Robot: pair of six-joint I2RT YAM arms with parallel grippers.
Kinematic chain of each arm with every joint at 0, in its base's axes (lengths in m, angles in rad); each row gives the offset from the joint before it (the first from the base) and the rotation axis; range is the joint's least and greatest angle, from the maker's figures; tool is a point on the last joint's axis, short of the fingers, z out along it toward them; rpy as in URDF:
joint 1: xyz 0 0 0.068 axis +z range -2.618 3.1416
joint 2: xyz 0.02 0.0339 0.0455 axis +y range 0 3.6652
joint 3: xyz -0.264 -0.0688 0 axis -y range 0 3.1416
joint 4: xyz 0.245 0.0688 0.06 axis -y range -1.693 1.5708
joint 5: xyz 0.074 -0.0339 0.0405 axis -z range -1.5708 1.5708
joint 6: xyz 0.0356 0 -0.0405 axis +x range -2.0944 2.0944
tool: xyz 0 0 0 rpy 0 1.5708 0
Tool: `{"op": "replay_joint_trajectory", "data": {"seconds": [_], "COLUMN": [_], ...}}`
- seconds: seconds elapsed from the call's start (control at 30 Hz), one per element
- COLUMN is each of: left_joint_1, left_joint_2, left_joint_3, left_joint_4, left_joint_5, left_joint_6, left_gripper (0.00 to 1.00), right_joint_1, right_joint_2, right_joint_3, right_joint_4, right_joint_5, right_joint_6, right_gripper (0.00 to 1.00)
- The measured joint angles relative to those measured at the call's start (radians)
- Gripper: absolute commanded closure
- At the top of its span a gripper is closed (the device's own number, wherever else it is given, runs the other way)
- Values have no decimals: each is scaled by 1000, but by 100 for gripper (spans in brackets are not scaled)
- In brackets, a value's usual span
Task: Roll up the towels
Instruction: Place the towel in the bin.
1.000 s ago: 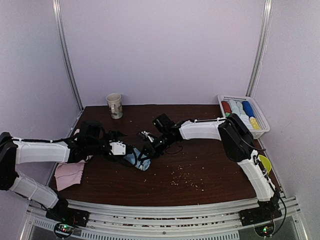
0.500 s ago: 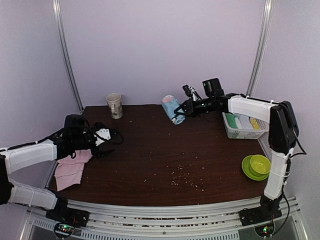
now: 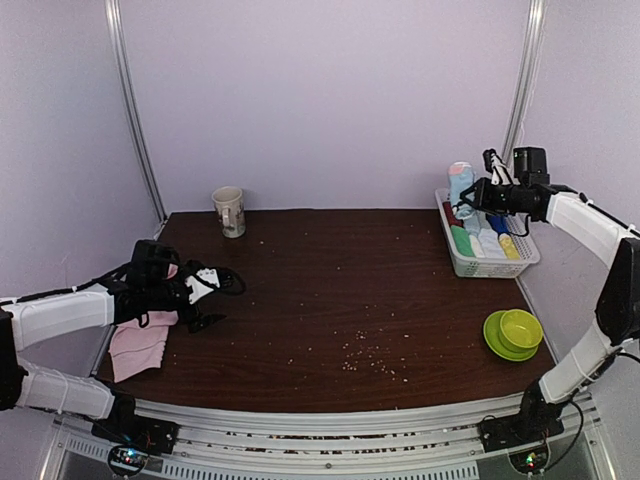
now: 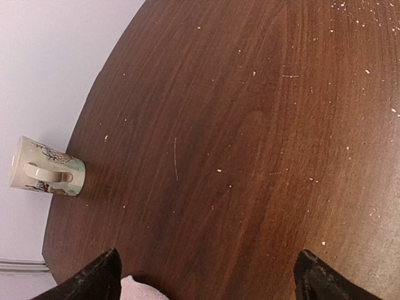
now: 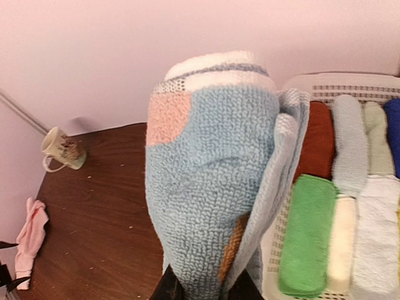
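- Pulled back to the left side since a second ago, the left gripper (image 3: pixel 215 300) hovers low over the dark wooden table (image 3: pixel 350 290). Its jaws, then around the blue towel at mid-table, are now spread wide and hold nothing.
- Just beside and partly under that gripper, a pink towel (image 3: pixel 140 345) lies crumpled and unrolled at the table's left edge. A corner of it shows between the fingers in the left wrist view (image 4: pixel 140 289).
- At the far left corner of the table a patterned mug (image 3: pixel 229 211) stands upright near the back wall, well apart from both arms.
- Pale crumbs (image 3: pixel 365 355) are scattered over the wood right of centre, toward the near edge.
- Swung across from mid-table in that same second, the right gripper (image 3: pixel 478 195) is clamped on the lower end of the rolled blue towel (image 3: pixel 461 185). It holds the towel upright in the air at the far left corner of the basket.
- Seen from the right wrist, the roll (image 5: pixel 212 175) shows an orange patch, a white band at its top and a loose flap along its right side.
- A white slatted basket (image 3: pixel 525 255) sits at the table's far right edge, packed with rolled cloths (image 5: pixel 306 234) in rust, green, cream, pale blue, white and deep blue.
- Nearer the front on the right, a green bowl (image 3: pixel 515 330) rests on a matching plate.
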Motion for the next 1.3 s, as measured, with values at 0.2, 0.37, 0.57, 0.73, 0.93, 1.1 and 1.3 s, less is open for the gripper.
{"op": "replay_joint_trajectory", "data": {"seconds": [0.2,0.37,0.57,0.73,0.93,1.1,1.3], "left_joint_1": [1,3,3,3,5,5,5], "left_joint_2": [0,0,0,0,0,0,0], "left_joint_3": [-3,-19,-26,-31,-33,-34,-34], "left_joint_4": [0,1,2,2,2,2,3], "left_joint_5": [-8,-15,-19,-21,-24,-26,-27], "left_joint_6": [-11,-13,-16,-16,-16,-16,-16], "left_gripper": [2,2,2,2,2,2,2], "right_joint_1": [-67,-80,-82,-82,-82,-99,-128], "right_joint_2": [-1,32,148,218,282,328,373], "right_joint_3": [-2,11,28,33,85,111,148], "right_joint_4": [-69,-128,-177,-209,-230,-241,-266], "right_joint_5": [125,158,162,143,97,24,-68], "right_joint_6": [-66,-112,-148,-166,-175,-182,-197], "right_gripper": [100,100,100,100,100,100,93]}}
